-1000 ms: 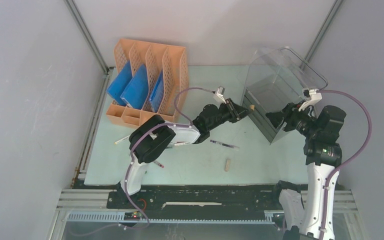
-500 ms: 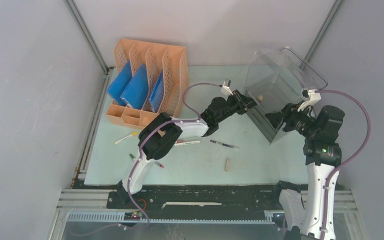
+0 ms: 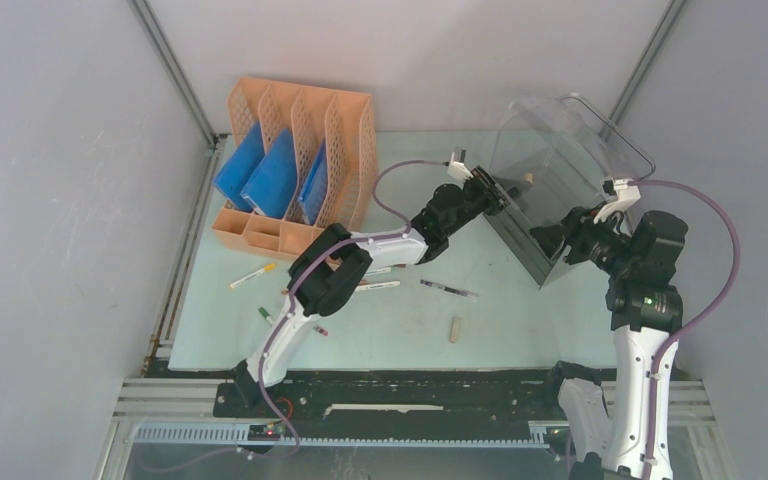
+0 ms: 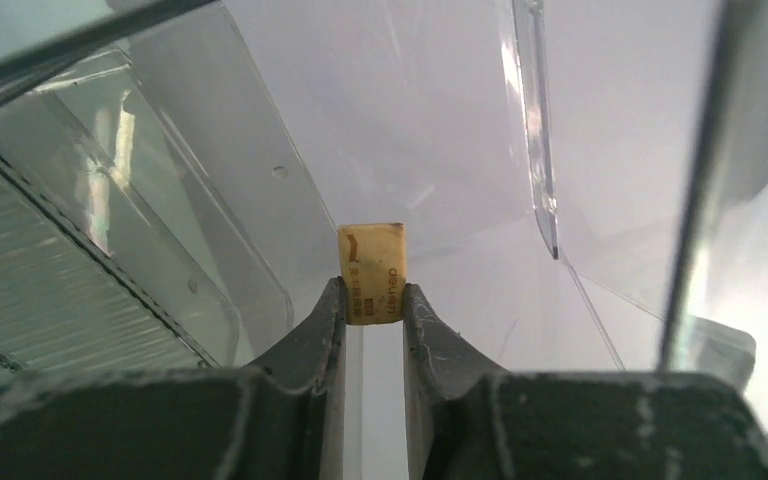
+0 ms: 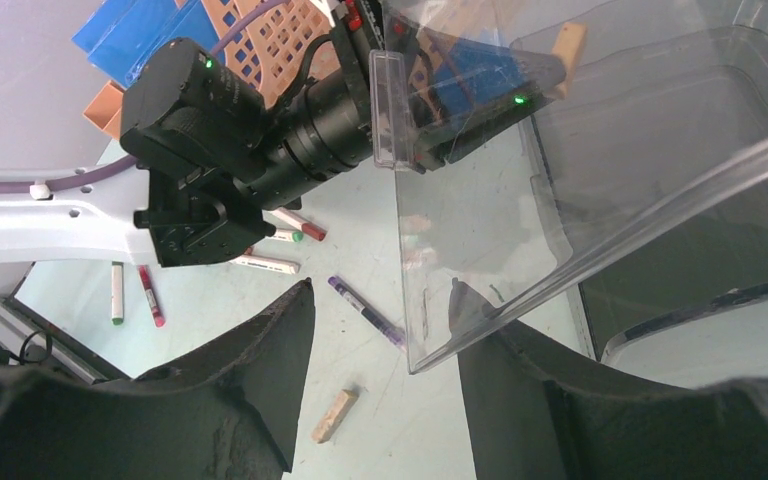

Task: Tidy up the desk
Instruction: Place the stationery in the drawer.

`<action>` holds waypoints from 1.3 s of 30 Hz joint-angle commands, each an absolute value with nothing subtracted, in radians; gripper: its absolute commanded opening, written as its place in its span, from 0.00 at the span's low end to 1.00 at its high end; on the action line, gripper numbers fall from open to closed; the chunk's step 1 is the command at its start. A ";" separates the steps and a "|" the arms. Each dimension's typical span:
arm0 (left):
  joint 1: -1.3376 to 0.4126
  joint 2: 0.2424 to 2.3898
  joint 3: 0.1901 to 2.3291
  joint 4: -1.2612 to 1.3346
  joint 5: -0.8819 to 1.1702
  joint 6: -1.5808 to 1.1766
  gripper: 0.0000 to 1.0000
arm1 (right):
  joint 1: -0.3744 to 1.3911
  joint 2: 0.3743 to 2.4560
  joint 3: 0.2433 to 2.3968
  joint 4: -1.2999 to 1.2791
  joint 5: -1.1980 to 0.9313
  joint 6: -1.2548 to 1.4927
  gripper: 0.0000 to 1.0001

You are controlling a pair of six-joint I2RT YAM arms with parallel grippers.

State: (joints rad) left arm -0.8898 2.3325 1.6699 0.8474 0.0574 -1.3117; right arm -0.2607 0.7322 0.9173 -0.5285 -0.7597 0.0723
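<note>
Mint counter [image 3: 520, 325], lower centre, grey walls [image 3: 50, 200] around; pens [image 3: 449, 289] strewn. Orange rack [image 3: 355, 150] upper left; clear box [image 3: 570, 140] upper right. Left gripper [image 4: 372, 297] pinches eraser [image 4: 371, 255] inside box. Right gripper [image 5: 380, 310] wide, astride box flap [image 5: 480, 250].

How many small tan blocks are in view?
2. One tan block is gripped in the left hand, which reaches into the clear box; the other block lies on the desk near its front edge. Others may be hidden.
</note>
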 commanded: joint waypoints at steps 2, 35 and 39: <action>-0.889 2.355 1.749 0.784 0.003 -1.341 0.13 | -0.246 0.721 0.958 -0.494 -0.780 0.057 0.61; -0.897 2.172 1.641 0.739 -0.018 -1.129 0.52 | -0.230 0.721 0.957 -0.495 -0.758 0.048 0.62; -0.900 2.131 1.568 0.779 -0.023 -1.119 0.52 | -0.230 0.720 0.958 -0.497 -0.756 0.046 0.62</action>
